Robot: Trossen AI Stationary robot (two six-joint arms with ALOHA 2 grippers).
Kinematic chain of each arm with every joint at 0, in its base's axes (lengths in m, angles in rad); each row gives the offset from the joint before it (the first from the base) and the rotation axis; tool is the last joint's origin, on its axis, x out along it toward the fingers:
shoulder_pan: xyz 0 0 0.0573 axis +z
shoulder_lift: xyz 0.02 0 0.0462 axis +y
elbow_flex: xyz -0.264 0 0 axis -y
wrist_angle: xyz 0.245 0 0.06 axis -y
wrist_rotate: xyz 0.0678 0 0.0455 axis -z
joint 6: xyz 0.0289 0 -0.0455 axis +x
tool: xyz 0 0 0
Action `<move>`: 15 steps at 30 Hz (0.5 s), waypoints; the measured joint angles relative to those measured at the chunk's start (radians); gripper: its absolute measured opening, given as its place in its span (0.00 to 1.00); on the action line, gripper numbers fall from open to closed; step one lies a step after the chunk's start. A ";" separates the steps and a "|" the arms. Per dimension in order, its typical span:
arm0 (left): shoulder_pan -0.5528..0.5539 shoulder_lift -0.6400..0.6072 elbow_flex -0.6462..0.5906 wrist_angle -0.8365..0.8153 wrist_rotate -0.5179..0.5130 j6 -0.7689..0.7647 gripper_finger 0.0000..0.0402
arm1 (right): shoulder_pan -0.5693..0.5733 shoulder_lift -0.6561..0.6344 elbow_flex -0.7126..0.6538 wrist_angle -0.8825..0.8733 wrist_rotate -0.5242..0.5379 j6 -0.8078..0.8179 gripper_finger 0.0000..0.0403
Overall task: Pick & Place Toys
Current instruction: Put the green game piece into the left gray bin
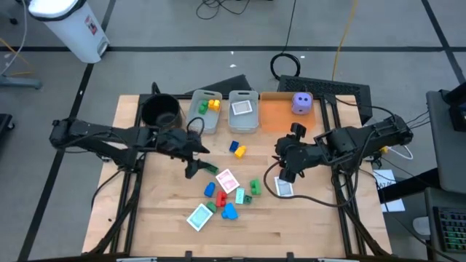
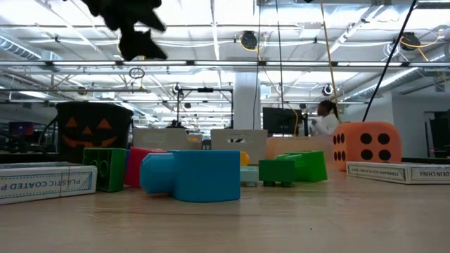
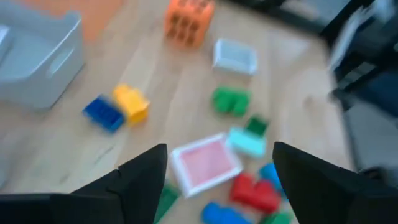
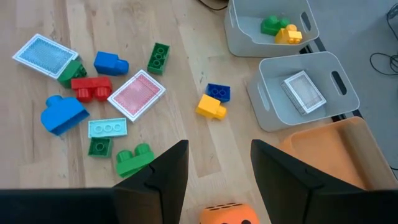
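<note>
Near the table's (image 1: 145, 218) middle, the toys lie loose: a red card (image 1: 227, 180) with blue (image 1: 229, 212), red (image 1: 220, 198) and green blocks (image 1: 255, 187) around it, and a blue card (image 1: 199, 216) toward the front edge. A blue-and-yellow block pair (image 1: 237, 149) sits nearer the bins. At the back edge, one bin (image 1: 204, 110) holds green and yellow blocks, its neighbour (image 1: 243, 110) a card, and a purple die (image 1: 302, 102) rests on the orange tray (image 1: 280, 116).

Left gripper (image 1: 195, 166) hovers above the pile's left side, fingers (image 3: 140, 180) spread and empty. Right gripper (image 1: 285, 173) hangs near the right edge, released and empty, over an orange die (image 4: 227, 213) that seems to sit just beside another card (image 1: 284, 188).
</note>
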 joint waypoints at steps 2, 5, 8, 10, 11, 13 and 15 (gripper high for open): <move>0.019 0.008 0.000 -0.048 0.002 0.045 0.75 | -0.001 0.000 0.000 0.000 0.004 -0.001 0.41; 0.031 0.031 0.000 -0.089 0.002 0.172 0.75 | -0.009 0.000 0.000 -0.001 0.004 -0.006 0.41; 0.029 0.070 0.002 -0.084 0.003 0.323 0.74 | -0.023 0.000 0.000 -0.008 0.004 -0.009 0.41; 0.030 0.108 0.002 -0.100 0.004 0.398 0.75 | -0.033 0.000 -0.001 -0.015 0.004 -0.009 0.41; 0.033 0.129 0.002 -0.101 0.004 0.422 0.75 | -0.038 0.000 -0.001 -0.017 0.004 -0.009 0.41; 0.041 0.166 0.002 -0.105 0.004 0.463 0.75 | -0.045 0.000 -0.001 -0.024 0.004 -0.009 0.41; 0.048 0.208 0.002 -0.119 0.004 0.491 0.74 | -0.053 0.000 -0.001 -0.024 0.004 -0.014 0.41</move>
